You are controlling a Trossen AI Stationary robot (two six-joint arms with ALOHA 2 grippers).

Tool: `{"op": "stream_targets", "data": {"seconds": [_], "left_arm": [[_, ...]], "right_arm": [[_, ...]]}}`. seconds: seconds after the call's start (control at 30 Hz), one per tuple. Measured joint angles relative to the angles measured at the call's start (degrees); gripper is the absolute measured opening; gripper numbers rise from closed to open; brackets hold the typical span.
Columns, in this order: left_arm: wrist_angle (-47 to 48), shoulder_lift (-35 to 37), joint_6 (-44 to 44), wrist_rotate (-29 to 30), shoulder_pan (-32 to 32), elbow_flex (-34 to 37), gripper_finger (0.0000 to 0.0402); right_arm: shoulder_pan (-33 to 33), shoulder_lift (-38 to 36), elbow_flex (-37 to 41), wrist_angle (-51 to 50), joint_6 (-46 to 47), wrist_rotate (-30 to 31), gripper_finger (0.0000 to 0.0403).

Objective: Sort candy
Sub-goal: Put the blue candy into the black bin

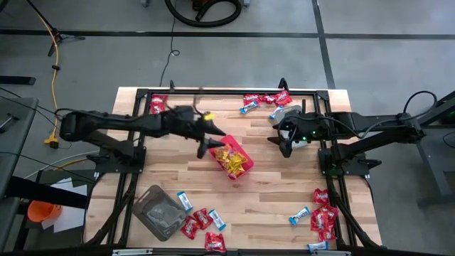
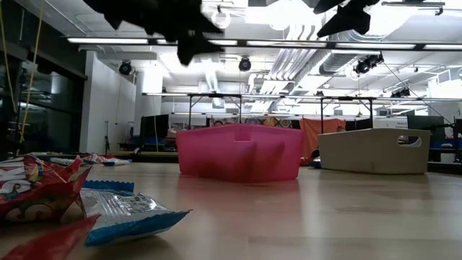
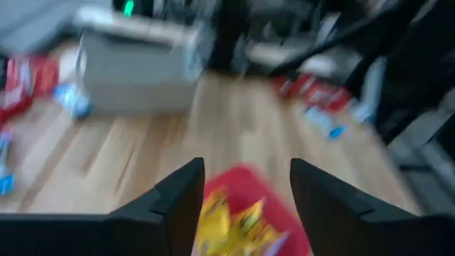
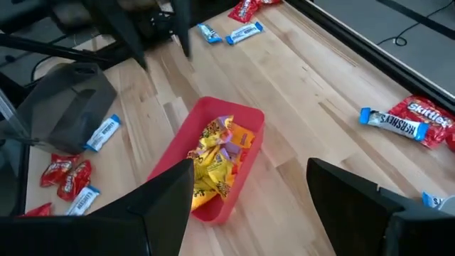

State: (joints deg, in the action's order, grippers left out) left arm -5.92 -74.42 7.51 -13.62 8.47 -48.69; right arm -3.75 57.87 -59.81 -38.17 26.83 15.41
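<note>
A red bin (image 1: 236,161) sits mid-table with several yellow candy packets (image 4: 217,158) inside it. My left gripper (image 3: 245,203) hovers open high above the bin's left side (image 1: 207,146), with nothing between its fingers. To the bin's right, my right gripper (image 4: 249,206) hangs open and empty above the table (image 1: 286,142). Red and blue-and-white candy packets lie loose on the wood: along the far edge (image 1: 264,99), at the far left (image 1: 158,105), near the front left (image 1: 202,224) and at the front right (image 1: 323,213).
A grey tub (image 1: 158,211) stands at the front left. A pale tub (image 3: 135,78) sits under my right arm near the far edge. A black frame (image 1: 135,128) rims the tabletop. Bare wood (image 1: 270,199) lies in front of the red bin.
</note>
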Motion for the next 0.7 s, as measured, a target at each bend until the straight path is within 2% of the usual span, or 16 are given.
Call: {"op": "stream_targets", "data": {"seconds": [0.2,0.37,0.53,0.7], "left_arm": [[-8.86,8.64,3.64,-0.56,1.59,3.58,0.0202],[-13.65,13.33,9.41,5.48,1.64,9.89,0.0202],[-13.76,15.55,14.50,7.28,1.53,13.40,0.0202],[-14.39,15.62,14.92,7.36,1.53,13.49,0.0202]], "right_arm": [[0.00,0.00,0.00,-0.13,-5.71,1.12,0.0268],[0.00,0.00,0.00,-0.17,-9.27,2.63,0.0268],[0.00,0.00,0.00,-0.03,-9.28,2.66,0.0268],[0.00,0.00,0.00,4.08,-9.19,2.66,0.0268]]}}
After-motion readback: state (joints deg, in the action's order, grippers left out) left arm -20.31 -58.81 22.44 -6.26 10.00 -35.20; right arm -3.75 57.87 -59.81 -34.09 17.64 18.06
